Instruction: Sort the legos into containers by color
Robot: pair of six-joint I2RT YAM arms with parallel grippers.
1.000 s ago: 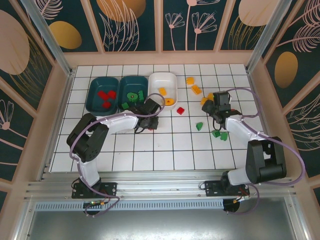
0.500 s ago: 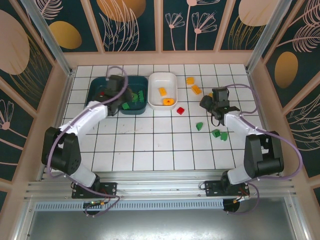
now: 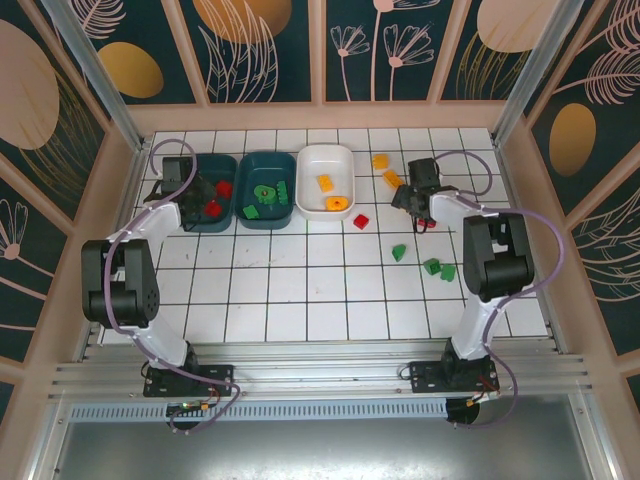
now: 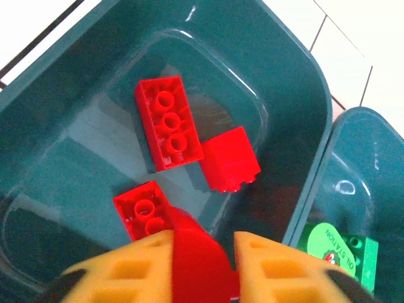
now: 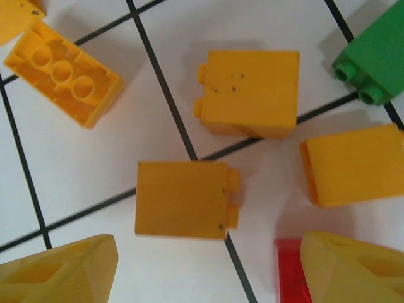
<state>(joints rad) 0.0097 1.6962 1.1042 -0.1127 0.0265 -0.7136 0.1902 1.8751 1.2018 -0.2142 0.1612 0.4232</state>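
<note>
Lego (image 4: 197,268), red, sits pinched in left gripper (image 4: 203,245) above teal tray (image 4: 298,104).

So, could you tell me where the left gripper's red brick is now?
In the left wrist view the red brick sits between the fingers of the left gripper, over the leftmost dark teal tray, with three red bricks lying inside it.

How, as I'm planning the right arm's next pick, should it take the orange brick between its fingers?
Probably from straight above, wrist turned, fingers on two plain faces of the orange brick; it lies on its side, studs pointing sideways at one finger.
</note>
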